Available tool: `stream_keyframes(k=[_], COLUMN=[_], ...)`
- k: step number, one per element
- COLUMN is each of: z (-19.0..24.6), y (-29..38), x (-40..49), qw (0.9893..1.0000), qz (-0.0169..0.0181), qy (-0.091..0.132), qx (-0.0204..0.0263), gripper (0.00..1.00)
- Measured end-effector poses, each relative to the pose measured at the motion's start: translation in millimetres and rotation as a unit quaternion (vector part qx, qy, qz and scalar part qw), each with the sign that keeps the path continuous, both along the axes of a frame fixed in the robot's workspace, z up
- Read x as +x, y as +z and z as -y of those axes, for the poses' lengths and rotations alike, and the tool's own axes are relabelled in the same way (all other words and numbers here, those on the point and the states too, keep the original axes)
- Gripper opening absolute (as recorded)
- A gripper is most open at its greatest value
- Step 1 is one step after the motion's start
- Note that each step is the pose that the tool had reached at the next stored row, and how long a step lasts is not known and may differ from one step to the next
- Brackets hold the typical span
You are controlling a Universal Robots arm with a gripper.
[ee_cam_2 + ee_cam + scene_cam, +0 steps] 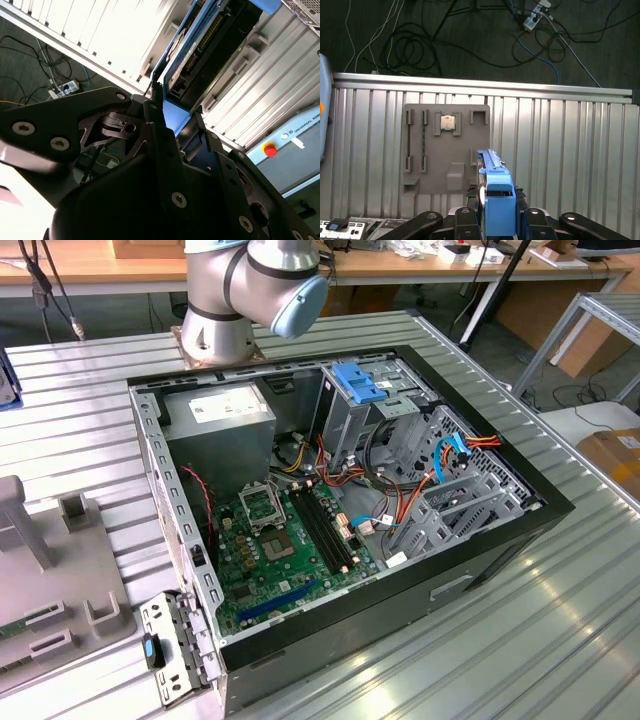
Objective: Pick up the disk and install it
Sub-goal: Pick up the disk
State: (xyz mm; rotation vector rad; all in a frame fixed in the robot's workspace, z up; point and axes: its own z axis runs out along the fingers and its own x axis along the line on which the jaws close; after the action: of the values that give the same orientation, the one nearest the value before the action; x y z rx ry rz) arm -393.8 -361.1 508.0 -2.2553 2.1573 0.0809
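One disk (pixel 496 192), blue-framed hard drive, clamped edge-on between the closed fingers (pixel 159 135), held well above the ribbed bench (pixel 570 150); square, level grip judged essential for entering the drive cage (pixel 340 435).

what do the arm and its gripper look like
The arm in the exterior view is thick silver-grey metal with rounded joints, one closed by a pale blue cap. The gripper in the second wrist view is matte black, built of flat linkage plates with silver screw heads.
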Motion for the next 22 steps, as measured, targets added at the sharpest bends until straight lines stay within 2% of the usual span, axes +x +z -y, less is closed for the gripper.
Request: stream_keyframes(k=[9, 12, 22], z=[-0.1, -0.1, -0.1], y=[0.0, 0.0, -0.1], x=[10.2, 17.4, 29.4], qw=[1.0000, 1.0000, 1.0000], qz=[0.0001, 0.0000, 0.0001], qy=[0.000, 0.000, 0.000], qx=[0.0000, 0.0000, 0.0000], gripper=[0.36, 0.36, 0.36])
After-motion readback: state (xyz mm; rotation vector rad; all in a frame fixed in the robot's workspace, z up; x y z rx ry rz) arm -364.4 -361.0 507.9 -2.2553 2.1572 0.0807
